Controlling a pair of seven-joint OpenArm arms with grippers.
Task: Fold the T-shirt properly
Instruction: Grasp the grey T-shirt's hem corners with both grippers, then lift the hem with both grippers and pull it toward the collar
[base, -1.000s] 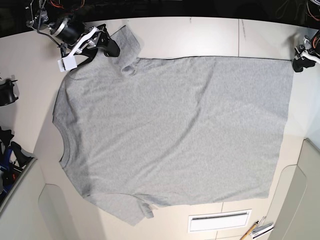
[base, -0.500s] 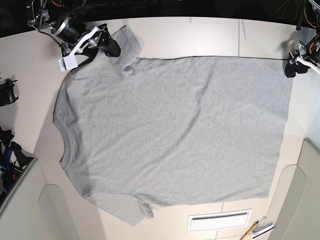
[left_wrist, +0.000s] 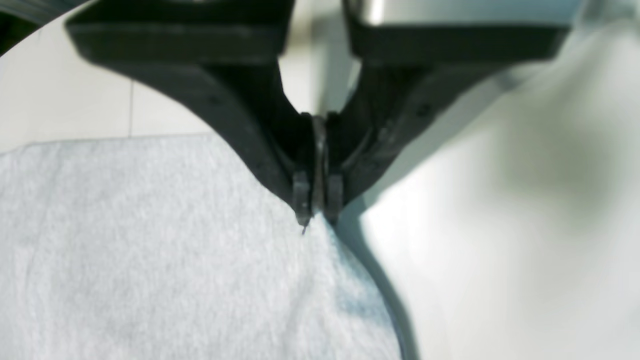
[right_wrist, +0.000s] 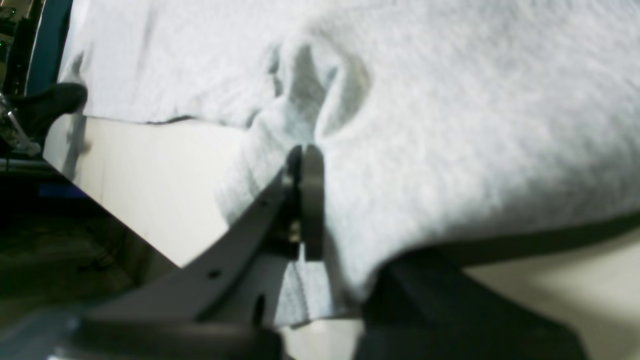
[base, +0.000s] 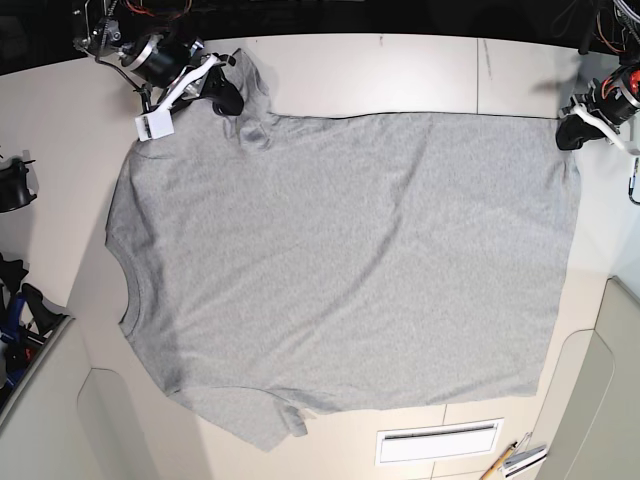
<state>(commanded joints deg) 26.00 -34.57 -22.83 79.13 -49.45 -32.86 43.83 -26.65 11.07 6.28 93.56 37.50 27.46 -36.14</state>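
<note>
In the base view, the big grey cotton T-shirt (base: 350, 250) lies spread on the pale table (base: 330, 75). The black metal right gripper (base: 228, 100) is at its bunched top corner, and the black metal left gripper (base: 568, 133) is at the other top corner. I can read no writing.

In the left wrist view, the left gripper pinches the shirt's corner.

In the right wrist view, the right gripper has grey cloth between its fingers.

Base view bright, evenly lit, fairly sharp. Left wrist: whitish glare on the pale, smooth desk (left_wrist: 450, 250), dark shadow edging the heather-grey cotton T-shirt (left_wrist: 175, 240), right side blurred. Right wrist: foreground black jaws out of focus.
</note>
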